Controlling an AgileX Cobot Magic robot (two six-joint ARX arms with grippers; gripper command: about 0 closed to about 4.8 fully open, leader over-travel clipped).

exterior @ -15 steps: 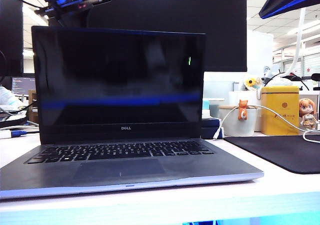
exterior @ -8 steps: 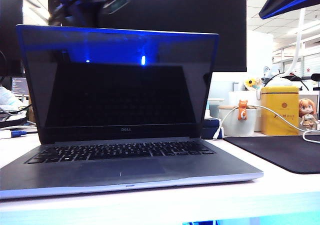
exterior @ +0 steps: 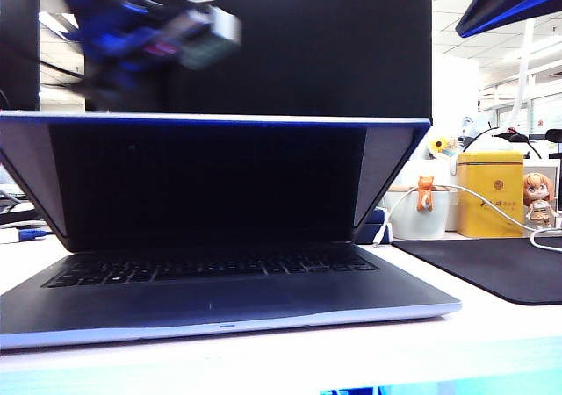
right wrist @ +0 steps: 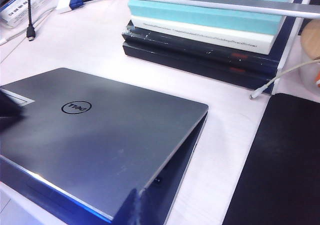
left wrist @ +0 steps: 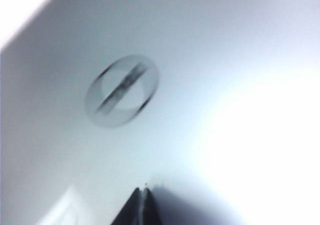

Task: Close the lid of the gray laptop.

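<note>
My left gripper (left wrist: 144, 205) presses against the outer face of the lid (left wrist: 210, 60), its dark fingertips drawn together to a single point, holding nothing; a closed tip serves as a blunt pusher here, since a thin panel needs no clamping. In the left wrist view the round Dell logo (left wrist: 121, 91) lies near that tip, blurred, which I read as the arm being in motion. In the exterior view the same gripper (exterior: 189, 37) appears smeared above and behind the lid's top edge (exterior: 215, 118).

The gray laptop (exterior: 219, 298) sits on the white table (exterior: 492, 333), keyboard (exterior: 211, 265) toward the camera. The lid leans well forward over the keys, partly shut, with a clear wedge of space remaining above the palm rest. I judge the closing to be past halfway but unfinished.

My right gripper is partly visible in its own view, its jaws shut on nothing; that arm hangs high above the table, well clear, looking down at the lid's back (right wrist: 100, 140), a black mat (right wrist: 280, 170) beside the laptop and stacked books (right wrist: 200, 30) behind it. Standing off, it leaves the lid's path free.
</note>
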